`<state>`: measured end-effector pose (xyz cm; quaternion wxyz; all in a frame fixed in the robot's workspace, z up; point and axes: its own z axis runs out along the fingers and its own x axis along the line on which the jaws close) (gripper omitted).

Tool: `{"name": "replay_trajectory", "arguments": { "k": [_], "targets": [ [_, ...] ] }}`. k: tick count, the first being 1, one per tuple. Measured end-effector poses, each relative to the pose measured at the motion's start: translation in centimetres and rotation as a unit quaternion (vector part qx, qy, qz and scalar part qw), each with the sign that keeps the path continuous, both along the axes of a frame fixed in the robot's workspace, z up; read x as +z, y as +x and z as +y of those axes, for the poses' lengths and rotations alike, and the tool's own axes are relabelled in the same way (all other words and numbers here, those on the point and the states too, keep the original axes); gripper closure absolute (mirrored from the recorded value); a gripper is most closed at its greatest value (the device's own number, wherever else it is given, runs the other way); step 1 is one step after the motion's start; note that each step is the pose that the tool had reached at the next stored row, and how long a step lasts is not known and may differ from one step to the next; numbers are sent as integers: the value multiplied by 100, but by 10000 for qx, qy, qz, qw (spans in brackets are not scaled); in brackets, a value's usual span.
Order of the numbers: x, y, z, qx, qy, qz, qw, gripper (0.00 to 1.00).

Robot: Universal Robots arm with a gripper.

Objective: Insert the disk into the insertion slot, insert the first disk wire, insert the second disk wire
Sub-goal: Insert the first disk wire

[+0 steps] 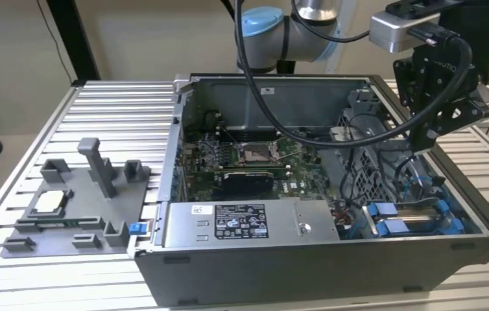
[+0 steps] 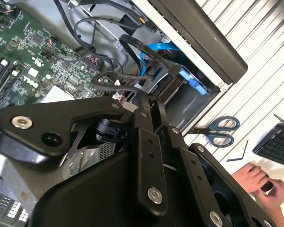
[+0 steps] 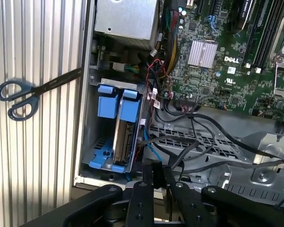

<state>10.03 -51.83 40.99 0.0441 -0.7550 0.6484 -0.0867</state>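
Observation:
The disk [image 3: 119,142] stands on edge inside the insertion slot [image 3: 92,142], with its blue frame tabs [image 3: 114,101] at the bay's mouth. In the exterior view the slot [image 1: 410,220] lies at the case's near corner on the exterior view's right. My gripper [image 1: 422,139] hangs just above the case over that bay. In both wrist views the fingers [image 3: 144,182] stand close together. A blue disk wire [image 3: 150,150] lies in the case below my fingertips [image 2: 143,106]. Black wires [image 3: 194,142] cross the metal cage beside it.
The open computer case [image 1: 314,265] holds a motherboard [image 1: 253,155] and a grey power supply [image 1: 244,223]. A grey fixture [image 1: 71,207] sits on the slatted table at the exterior view's left. Scissors [image 3: 19,97], a keyboard [image 2: 279,146] and a person's hand [image 2: 255,179] are outside the case.

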Motion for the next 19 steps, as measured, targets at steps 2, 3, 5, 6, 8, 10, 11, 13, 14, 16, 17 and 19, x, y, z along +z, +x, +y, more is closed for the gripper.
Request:
{"name": "replay_trajectory", "arguments": {
  "k": [2, 3, 5, 6, 8, 10, 11, 13, 14, 16, 17, 19],
  "targets": [
    [0, 0, 0, 0, 0, 0, 10000, 100],
    [0, 0, 0, 0, 1, 0, 10000, 100],
    [0, 0, 1, 0, -8, 0, 10000, 100],
    [2, 0, 1, 0, -29, 0, 10000, 100],
    [0, 0, 0, 0, -70, 0, 10000, 100],
    [1, 0, 0, 0, -107, 0, 9999, 100],
    [0, 0, 0, 0, -127, 0, 9999, 100],
    [1, -1, 0, 0, -236, 0, 9997, 100],
    [1, -1, 1, 0, -329, 0, 9995, 100],
    [-1, 0, 6, 0, -510, 0, 9987, 100],
    [-2, 0, 9, 0, -603, 0, 9982, 100],
    [-7, -2, 31, 0, -763, -6, 9971, 100]
  ]
}}
